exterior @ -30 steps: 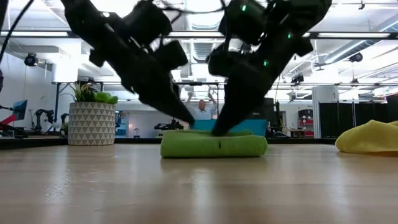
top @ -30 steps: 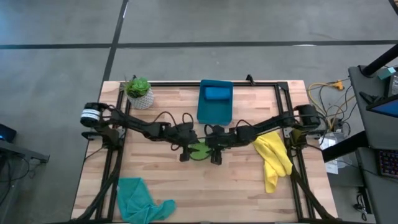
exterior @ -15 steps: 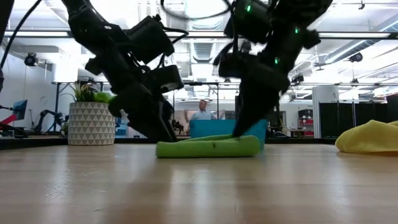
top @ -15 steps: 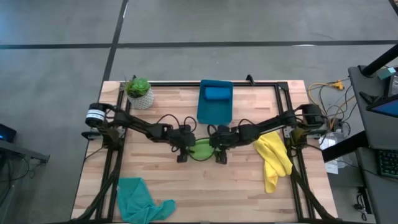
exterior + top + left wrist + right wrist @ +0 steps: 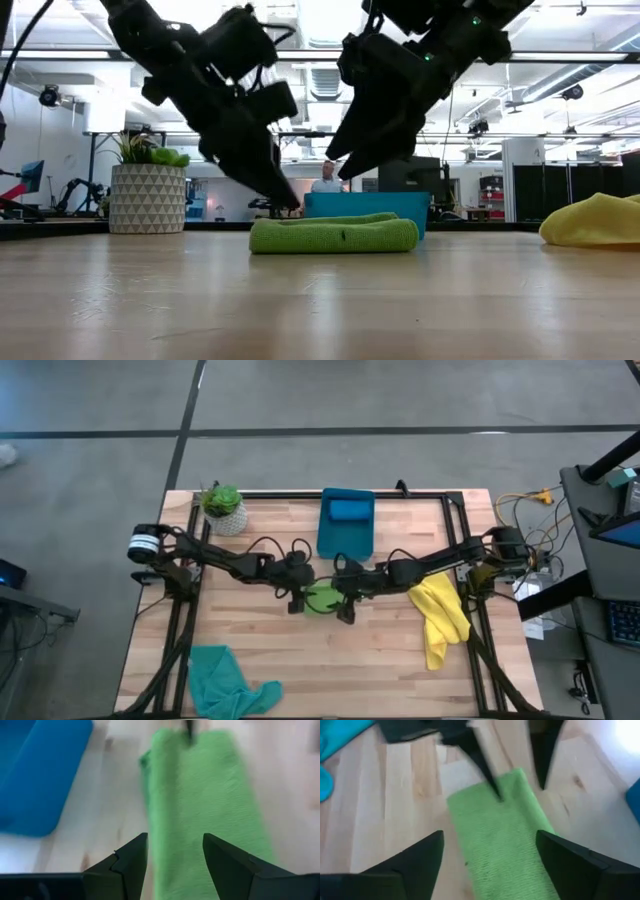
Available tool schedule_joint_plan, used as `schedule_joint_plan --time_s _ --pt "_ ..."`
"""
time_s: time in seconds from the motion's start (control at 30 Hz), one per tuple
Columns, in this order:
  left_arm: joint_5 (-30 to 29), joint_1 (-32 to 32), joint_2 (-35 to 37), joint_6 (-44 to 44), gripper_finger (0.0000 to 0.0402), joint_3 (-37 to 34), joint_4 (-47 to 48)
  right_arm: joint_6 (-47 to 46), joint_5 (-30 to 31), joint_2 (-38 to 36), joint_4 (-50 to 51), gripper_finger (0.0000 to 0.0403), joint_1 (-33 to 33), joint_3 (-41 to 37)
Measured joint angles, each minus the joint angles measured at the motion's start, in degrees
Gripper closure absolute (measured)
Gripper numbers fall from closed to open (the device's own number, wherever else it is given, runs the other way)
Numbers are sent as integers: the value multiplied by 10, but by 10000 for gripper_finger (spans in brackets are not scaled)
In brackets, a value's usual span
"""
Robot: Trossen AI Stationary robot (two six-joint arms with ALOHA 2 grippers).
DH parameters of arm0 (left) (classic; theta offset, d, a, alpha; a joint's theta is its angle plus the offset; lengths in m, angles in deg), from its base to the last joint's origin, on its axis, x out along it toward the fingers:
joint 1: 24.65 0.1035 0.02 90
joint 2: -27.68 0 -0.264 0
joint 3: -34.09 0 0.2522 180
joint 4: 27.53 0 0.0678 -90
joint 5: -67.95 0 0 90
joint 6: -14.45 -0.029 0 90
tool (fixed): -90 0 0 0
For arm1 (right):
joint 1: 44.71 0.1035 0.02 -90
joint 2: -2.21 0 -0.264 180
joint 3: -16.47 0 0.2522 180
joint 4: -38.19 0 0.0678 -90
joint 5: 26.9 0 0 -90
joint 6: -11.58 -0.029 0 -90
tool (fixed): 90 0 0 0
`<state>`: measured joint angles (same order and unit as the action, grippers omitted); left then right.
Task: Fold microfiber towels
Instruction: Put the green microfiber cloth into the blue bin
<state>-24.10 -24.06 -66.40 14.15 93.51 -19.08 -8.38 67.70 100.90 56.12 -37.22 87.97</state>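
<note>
Open jaws above folded green towel [image 5: 333, 235]

A: Where's the free room on the table [image 5: 250, 640]?

B: Front middle, bare wood between the teal towel [image 5: 228, 682] at the front left corner and the yellow towel [image 5: 441, 616] on the right.

A: And the centre?

B: Crowded. Folded green towel [image 5: 322, 599] lies flat there, left gripper [image 5: 294, 598] and right gripper [image 5: 341, 607] both just above it, fingers spread, arms crossing the middle from either side.

A: Back edge?

B: Blue bin [image 5: 346, 523] just behind the green towel, potted plant [image 5: 224, 508] at back left. Bare wood on the bin's right.
</note>
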Motion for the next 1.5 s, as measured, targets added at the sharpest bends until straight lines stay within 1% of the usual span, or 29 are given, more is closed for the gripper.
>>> schedule_joint_plan --time_s 0.17,0.33,0.6,0.73,0.83,0.93,1.07,1.33,1.4,1.5 --pt "-7 26 -19 0 224 0 -1 23 0 4 -5 44 13 0" --pt "-2 51 -43 19 224 2 -3 69 -1 21 -12 37 28 0" --pt "36 58 -82 61 224 5 -17 129 1 57 -21 37 31 0" --pt "49 58 -101 76 224 5 -17 166 27 71 -30 38 32 0" --pt "49 58 -112 93 224 4 -19 186 31 80 -31 39 32 0" --pt "56 58 -113 120 224 4 -24 215 33 91 -33 40 37 0" --pt "57 58 -111 154 224 3 -32 249 60 109 -33 40 47 0" --pt "68 59 -112 165 224 4 -32 220 66 127 -38 43 44 2" --pt "73 59 -112 165 224 4 -32 206 63 127 -37 55 40 2" --pt "75 59 -112 165 224 4 -33 199 60 128 -36 84 35 3"
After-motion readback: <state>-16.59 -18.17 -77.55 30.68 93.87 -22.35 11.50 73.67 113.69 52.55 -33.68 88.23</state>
